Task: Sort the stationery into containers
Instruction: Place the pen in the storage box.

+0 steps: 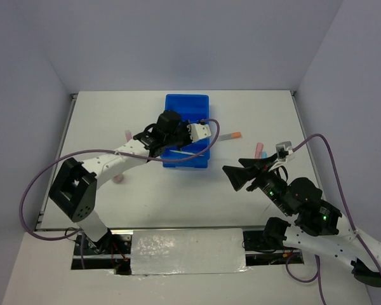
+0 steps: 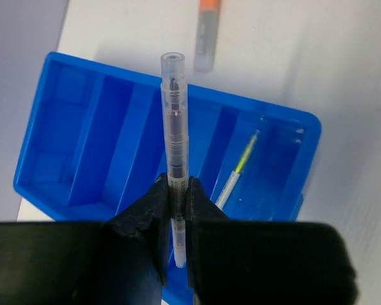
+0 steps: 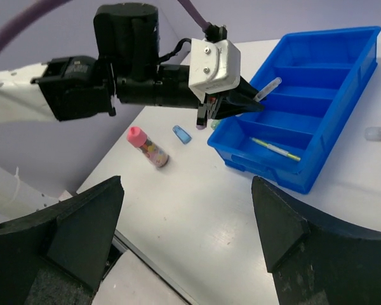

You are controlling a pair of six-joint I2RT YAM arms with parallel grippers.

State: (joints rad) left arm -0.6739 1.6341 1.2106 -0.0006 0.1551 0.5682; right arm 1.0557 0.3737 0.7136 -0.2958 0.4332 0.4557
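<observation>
One clear pen [image 2: 176, 127] pinched in left hand [image 2: 178, 210] above tray [image 2: 51, 121], seemingly mid-compartment; lay it level beside yellow pen [image 2: 242, 164]. Right hand [image 3: 187, 206] wide.

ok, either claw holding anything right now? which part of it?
Left claw pinches the clear pen around its middle, both ends sticking out over the tray. Right claw is open, holding nothing.

One bright blue rectangular plastic tray [image 1: 186, 101], four compartments; one thin clear grey pen [image 2: 176, 127]; one thin yellow pen [image 2: 244, 159]; one orange-capped grey marker [image 2: 206, 32].
</observation>
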